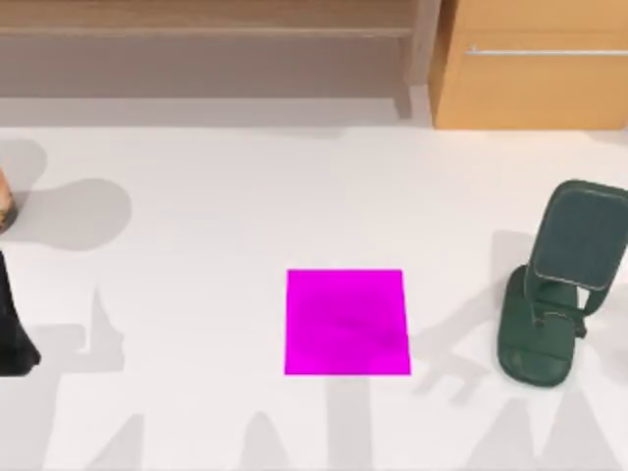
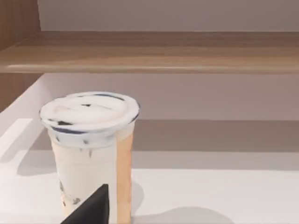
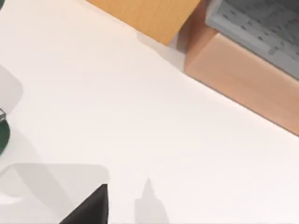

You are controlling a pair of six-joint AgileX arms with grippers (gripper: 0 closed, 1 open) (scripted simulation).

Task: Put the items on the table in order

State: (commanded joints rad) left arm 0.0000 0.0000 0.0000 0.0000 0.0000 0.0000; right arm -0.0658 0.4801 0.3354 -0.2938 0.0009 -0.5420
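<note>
The white table (image 1: pixel 245 196) spreads across the top view. The items are in view. At the top view's left edge my left arm (image 1: pixel 12 329) shows as a dark shape, with a sliver of a cup (image 1: pixel 5 208) just beyond it. In the left wrist view a black part of my left gripper (image 2: pixel 88 211) sits close in front of that lidded milk-tea cup (image 2: pixel 91 154), which stands upright. A black part of my right gripper (image 3: pixel 88 205) hangs over bare tabletop (image 3: pixel 154 116) in the right wrist view.
A magenta square mat (image 1: pixel 347 322) lies flat at the table's middle front. A dark green stand (image 1: pixel 564 285) is at the right. An orange-brown wooden cabinet (image 1: pixel 530 69) and a low shelf (image 1: pixel 196 29) line the back. A grey keyboard (image 3: pixel 261 28) rests in the shelf.
</note>
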